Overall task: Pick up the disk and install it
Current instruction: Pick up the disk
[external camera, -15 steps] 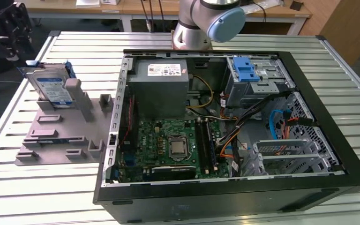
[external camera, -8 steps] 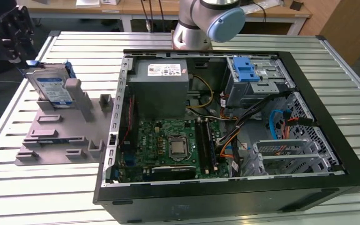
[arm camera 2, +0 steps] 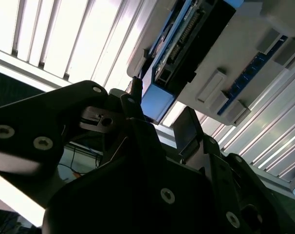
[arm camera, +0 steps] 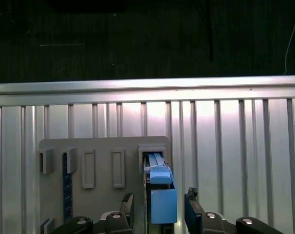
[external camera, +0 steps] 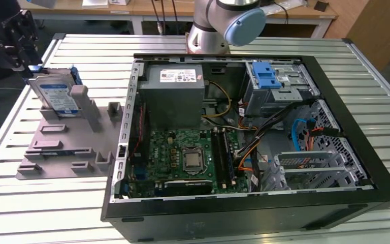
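Currently, the gripper (arm camera: 159,199) is positioned at the disk (external camera: 51,92) with its two black fingers (arm camera: 193,208) spread apart. In the first wrist view, one finger lies on each side of the disk's blue carrier end. Each finger stands just apart from the carrier, with a narrow gap between them. The second wrist view shows the same arrangement: the blue end of the disk lies between the two fingertips.

The disk stands upright on its edge in a slot of a grey fixture plate (external camera: 63,152). The fixture plate lies flat on the slatted metal table (external camera: 39,208), at the exterior view's left. In the exterior view, the labelled face of the disk is turned toward the camera, and the blue carrier frame shows along its edges. Grey posts of the fixture plate stand against the lower part of the disk.

An open computer case (external camera: 249,218) lies on its side on the same table, just beside the fixture plate, toward the exterior view's right. Inside the case:

- A grey power supply box (external camera: 171,99) occupies the far corner on the fixture side.
- A green motherboard (external camera: 188,157) lies nearer the camera than the box.
- A metal drive cage (external camera: 280,89) carrying a blue latch strip (external camera: 265,75) occupies the far corner on the other side.

The arm (external camera: 225,20) rises from the far edge of the table, behind the case.
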`<act>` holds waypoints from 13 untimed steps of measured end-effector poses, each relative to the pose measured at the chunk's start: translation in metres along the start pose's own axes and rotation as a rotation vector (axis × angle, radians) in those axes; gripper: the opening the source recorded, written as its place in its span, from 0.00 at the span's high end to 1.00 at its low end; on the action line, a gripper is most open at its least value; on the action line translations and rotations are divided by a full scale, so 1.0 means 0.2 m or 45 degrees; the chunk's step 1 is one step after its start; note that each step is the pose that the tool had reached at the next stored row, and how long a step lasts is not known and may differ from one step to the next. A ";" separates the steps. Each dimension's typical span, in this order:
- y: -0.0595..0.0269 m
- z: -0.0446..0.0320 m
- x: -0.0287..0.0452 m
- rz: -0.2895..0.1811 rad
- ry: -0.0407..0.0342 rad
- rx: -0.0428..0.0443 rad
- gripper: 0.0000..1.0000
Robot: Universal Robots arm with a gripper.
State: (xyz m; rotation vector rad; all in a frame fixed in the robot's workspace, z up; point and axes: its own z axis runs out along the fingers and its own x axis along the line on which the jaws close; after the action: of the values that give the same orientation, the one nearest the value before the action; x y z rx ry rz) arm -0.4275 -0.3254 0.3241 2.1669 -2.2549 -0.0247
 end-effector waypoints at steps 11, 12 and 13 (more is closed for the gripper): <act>-0.001 0.064 0.000 -0.018 0.0004 0.000 0.47; -0.001 0.068 0.000 -0.019 0.0005 0.000 0.47; -0.001 0.073 0.000 -0.020 0.0005 0.000 0.47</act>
State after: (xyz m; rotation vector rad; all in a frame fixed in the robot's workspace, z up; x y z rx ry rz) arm -0.4276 -0.3254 0.3096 2.1842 -2.2379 -0.0244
